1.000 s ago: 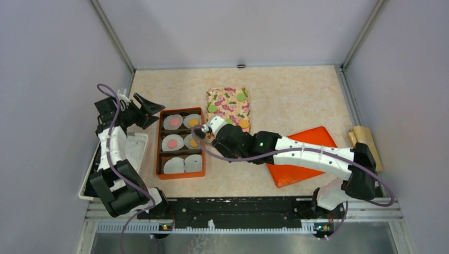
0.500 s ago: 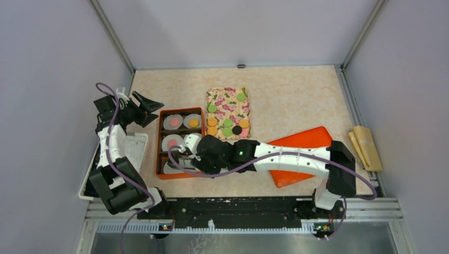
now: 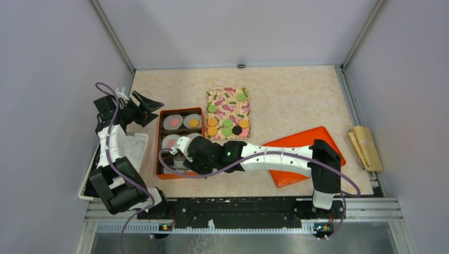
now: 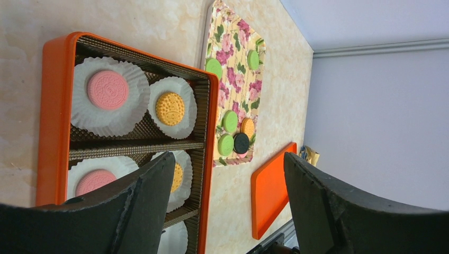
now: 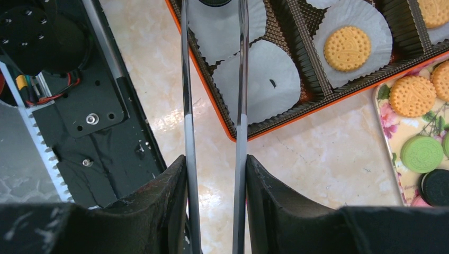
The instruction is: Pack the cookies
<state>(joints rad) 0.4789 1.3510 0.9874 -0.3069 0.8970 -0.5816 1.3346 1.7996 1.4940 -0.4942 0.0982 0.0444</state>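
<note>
The orange box (image 3: 158,153) holds white paper liners; pink (image 4: 107,90) and orange (image 4: 170,108) cookies lie in its far ones. More green, orange and black cookies (image 3: 227,127) lie on the floral tray (image 3: 229,98). My right gripper (image 3: 182,151) is shut on metal tongs (image 5: 242,79) that reach over the box's near compartments. A black cookie (image 5: 214,2) shows between the tong tips, above an empty liner (image 5: 265,79). My left gripper (image 3: 146,107) is open and empty, held above the box's far left corner.
An orange lid (image 3: 299,159) lies right of the box, partly under my right arm. A white basket (image 3: 132,153) stands at the left edge. Brown paper items (image 3: 365,145) lie at the far right. Walls enclose the table.
My right arm has swung left and nearer, from the floral tray's edge to over the box's near compartments, carrying the tongs. The left arm has not moved.
</note>
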